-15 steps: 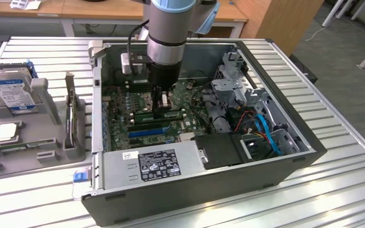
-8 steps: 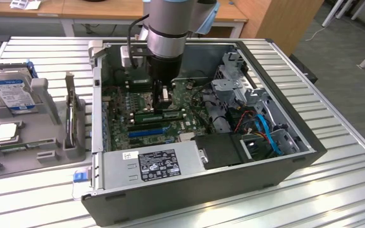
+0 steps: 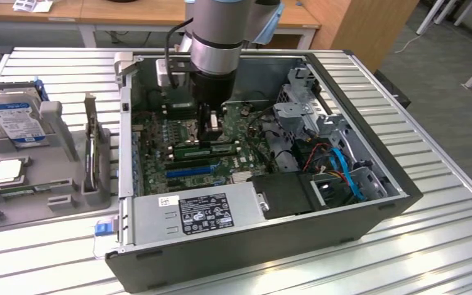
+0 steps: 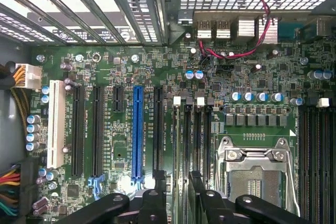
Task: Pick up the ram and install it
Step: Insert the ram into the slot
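One green ram (image 3: 211, 147) stands socketed in the motherboard (image 4: 121, 129) directly beneath the spread, empty jaws, so installation looks nearly finished; any remaining seating calls for straight, even downward pressure.

Some readable text — WD on the hard drive's label

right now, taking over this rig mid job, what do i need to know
Tool: open, nothing seen between its fingers, low inside the pc case over the motherboard.
Ram: a green stick lies along the memory slots, just below the tool.
Done: it looks placed in a slot.
Left: confirm it is fully seated; the clips cannot be judged from these views.
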Controlling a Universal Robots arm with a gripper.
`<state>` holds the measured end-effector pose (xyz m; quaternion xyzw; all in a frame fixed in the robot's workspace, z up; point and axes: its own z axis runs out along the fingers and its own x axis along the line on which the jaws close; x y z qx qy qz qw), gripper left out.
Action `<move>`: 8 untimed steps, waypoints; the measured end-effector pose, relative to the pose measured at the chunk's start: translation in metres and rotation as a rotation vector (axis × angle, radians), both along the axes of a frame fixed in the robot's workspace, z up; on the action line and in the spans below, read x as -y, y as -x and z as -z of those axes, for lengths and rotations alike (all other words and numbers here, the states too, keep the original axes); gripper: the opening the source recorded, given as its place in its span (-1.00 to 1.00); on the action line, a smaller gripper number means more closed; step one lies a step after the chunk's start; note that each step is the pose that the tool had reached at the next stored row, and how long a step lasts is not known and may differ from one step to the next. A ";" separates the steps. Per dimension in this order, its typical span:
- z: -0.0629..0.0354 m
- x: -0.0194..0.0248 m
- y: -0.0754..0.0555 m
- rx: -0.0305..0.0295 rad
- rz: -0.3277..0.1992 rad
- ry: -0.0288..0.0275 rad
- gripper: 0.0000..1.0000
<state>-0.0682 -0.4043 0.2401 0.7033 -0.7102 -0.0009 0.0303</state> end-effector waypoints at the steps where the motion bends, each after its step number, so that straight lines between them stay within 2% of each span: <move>1: 0.0000 0.0000 0.000 0.0000 0.000 0.0000 -0.38; 3: -0.0007 0.0000 0.000 0.0000 0.000 0.0000 -0.38; 8: -0.0217 0.0000 0.000 0.0000 0.000 0.0000 -0.38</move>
